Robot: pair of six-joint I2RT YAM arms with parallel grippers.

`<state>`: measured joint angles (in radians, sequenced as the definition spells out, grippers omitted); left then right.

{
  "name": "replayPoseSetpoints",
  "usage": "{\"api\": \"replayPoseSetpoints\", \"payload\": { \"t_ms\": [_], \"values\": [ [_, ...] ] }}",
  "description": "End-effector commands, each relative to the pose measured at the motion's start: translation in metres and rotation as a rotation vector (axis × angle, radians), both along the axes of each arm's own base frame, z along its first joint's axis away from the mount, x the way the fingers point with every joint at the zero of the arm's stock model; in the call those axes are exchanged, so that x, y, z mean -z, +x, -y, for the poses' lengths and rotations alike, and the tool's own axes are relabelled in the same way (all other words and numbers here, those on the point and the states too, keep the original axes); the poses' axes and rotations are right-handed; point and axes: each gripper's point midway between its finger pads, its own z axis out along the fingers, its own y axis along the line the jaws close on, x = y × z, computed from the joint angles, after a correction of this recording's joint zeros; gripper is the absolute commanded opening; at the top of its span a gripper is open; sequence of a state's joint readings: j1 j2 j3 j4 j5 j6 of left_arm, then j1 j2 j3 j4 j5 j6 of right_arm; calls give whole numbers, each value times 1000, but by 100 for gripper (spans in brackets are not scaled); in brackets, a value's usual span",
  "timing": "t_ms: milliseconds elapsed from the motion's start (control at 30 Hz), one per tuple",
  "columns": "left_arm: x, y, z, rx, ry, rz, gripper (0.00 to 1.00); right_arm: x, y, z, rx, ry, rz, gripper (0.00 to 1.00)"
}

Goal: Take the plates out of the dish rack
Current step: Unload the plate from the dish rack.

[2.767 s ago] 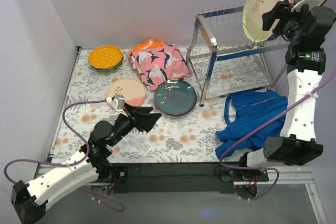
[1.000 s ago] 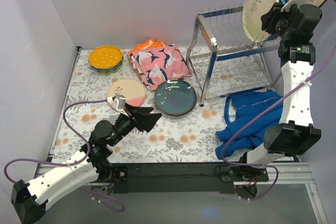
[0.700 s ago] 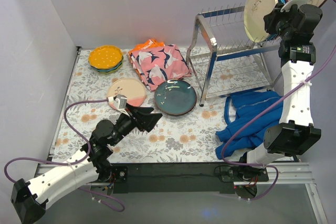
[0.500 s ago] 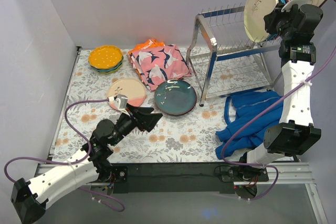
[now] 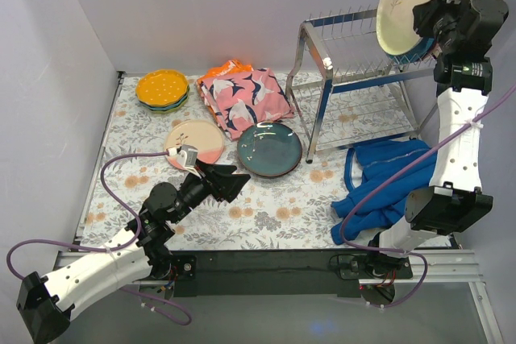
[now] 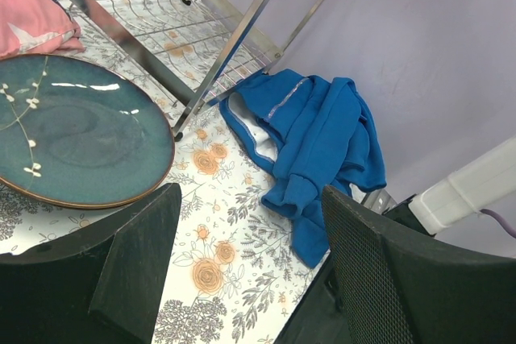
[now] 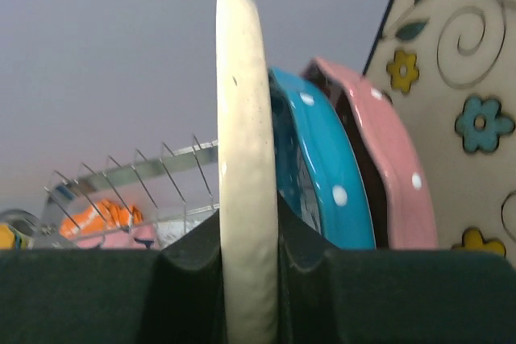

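Observation:
My right gripper (image 5: 425,18) is shut on the rim of a cream plate (image 5: 405,6), holding it upright above the right end of the chrome dish rack (image 5: 324,106). In the right wrist view the cream plate's edge (image 7: 246,159) sits pinched between the pads, and a dotted blue plate (image 7: 322,167), a dotted pink plate (image 7: 379,167) and a square floral plate (image 7: 459,78) stand behind it. A dark teal plate (image 5: 269,149), a cream-pink plate (image 5: 193,141) and an orange-topped stack (image 5: 162,86) lie on the mat. My left gripper (image 5: 230,183) hovers open near the teal plate (image 6: 72,138), holding nothing.
A pink bird-print cloth (image 5: 242,94) lies between the orange stack and the rack. A blue garment (image 5: 387,183) is heaped in front of the rack's right side, close to the right arm's base. Walls close in the left, back and right sides.
My right gripper closed on the cream plate's rim and shifted it a little, toward the back, away from the rack's prongs. The left arm has stayed put.

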<state>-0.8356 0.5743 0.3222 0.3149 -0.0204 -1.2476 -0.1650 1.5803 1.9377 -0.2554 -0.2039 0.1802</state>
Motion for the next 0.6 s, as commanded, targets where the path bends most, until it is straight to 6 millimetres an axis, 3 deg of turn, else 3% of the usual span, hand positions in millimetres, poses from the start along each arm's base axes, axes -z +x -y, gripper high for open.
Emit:
{"api": "replayPoseSetpoints", "payload": {
  "t_ms": [0,333,567],
  "values": [
    [-4,2,-2,-18,0,20,68,-135,-53,-25,-73,108,389,1],
    [-3,3,-2,-20,5,18,68,-102,-34,-26,-89,259,290,1],
    [-2,4,-1,-23,2,11,68,-125,-42,-35,-152,449,331,1]
  ]
}}
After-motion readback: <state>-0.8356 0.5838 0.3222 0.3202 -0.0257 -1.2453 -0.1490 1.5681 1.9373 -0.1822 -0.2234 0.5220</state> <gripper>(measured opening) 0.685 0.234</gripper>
